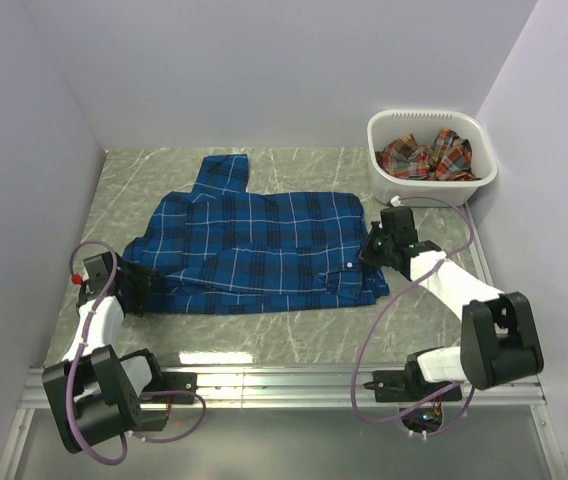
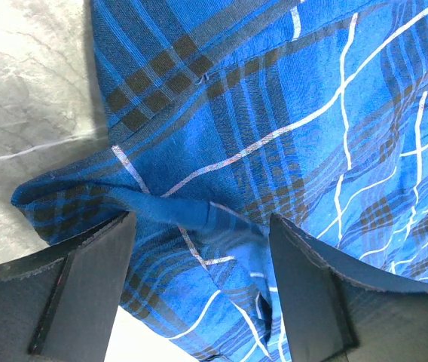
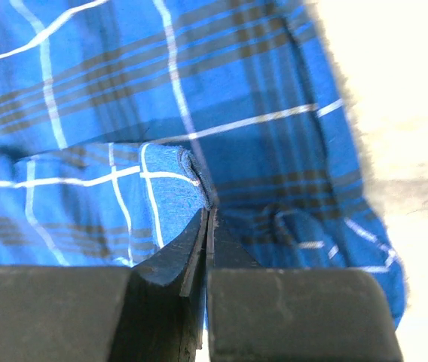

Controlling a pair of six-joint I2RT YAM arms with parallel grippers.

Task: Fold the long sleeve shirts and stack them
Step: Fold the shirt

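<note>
The right gripper is pinched tight on a fold of the blue shirt. The left gripper is wide open over the shirt's other edge.

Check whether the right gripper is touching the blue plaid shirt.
Touching. The right wrist view shows the right gripper shut, its tips pinching a raised fold of the blue plaid shirt.

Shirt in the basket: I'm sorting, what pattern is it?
The shirt is red-orange plaid; top view shows it.
</note>
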